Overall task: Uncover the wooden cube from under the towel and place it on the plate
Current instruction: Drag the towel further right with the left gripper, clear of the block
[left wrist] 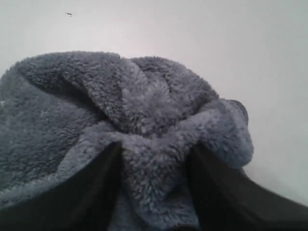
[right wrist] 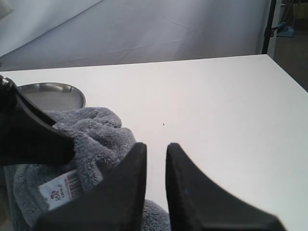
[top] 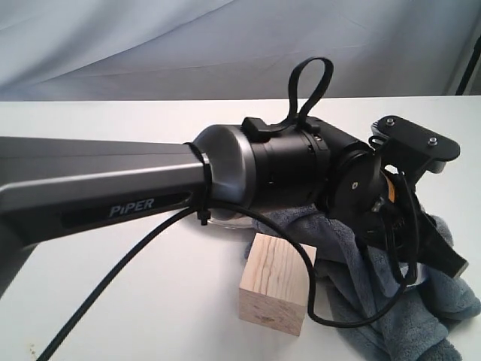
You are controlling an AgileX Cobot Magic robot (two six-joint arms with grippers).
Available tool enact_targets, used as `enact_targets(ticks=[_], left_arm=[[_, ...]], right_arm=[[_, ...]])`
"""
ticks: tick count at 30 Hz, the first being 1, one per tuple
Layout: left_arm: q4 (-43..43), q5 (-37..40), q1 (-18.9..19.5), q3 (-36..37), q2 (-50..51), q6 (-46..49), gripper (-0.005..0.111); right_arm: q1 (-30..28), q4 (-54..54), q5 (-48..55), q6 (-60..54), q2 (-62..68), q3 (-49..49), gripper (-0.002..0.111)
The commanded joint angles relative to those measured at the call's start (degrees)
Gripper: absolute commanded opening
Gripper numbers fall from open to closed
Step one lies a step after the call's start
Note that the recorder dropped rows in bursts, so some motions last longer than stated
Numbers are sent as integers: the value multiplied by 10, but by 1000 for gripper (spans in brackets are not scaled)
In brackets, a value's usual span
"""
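Grey-blue towel [left wrist: 144, 139] bunched under left end effector [left wrist: 154, 163], wooden cube [top: 275, 283] bare, right end effector [right wrist: 156, 168] near-closed, empty

The wooden cube [top: 275, 283] stood uncovered on the table [top: 113, 301], near its front edge and about midway across. The towel [top: 391, 301] lay bunched just right of the cube, toward the front right corner, touching or nearly touching the cube's right side. The plate [right wrist: 50, 94] sat behind the cube and behind the towel's left part, with the towel's edge against its rim; in the exterior view most of it was hidden behind the arm. The left gripper [left wrist: 154, 187] sat over the towel with a fold of the cloth between its fingers. The right gripper [right wrist: 156, 166] was held level in front of the towel.
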Motion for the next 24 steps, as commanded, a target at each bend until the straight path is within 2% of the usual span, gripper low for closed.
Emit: enact_targets(ticks=[1, 4, 6, 11, 16, 18, 21, 22, 24], left_arm=[[2, 9, -3, -3, -18, 5, 75], [2, 31, -3, -3, -26, 5, 93], [3, 49, -3, -3, -33, 0, 98], [21, 100, -3, -3, -61, 0, 98], [112, 130, -3, -3, -92, -13, 98], [159, 146, 1, -3, -102, -84, 98], [236, 191, 12, -3, -106, -315, 98], [249, 206, 15, -3, -105, -355, 98], [252, 212, 19, -3, -99, -357, 98]], right_arm=[[0, 3, 7, 2, -4, 1, 3], [0, 3, 7, 2, -4, 1, 3], [0, 3, 7, 2, -4, 1, 3], [0, 3, 7, 2, -4, 1, 3], [0, 3, 7, 2, -4, 1, 3], [0, 3, 7, 2, -4, 1, 3], [0, 3, 7, 2, -4, 1, 3], [0, 3, 7, 2, -4, 1, 3], [0, 3, 7, 2, -4, 1, 3]])
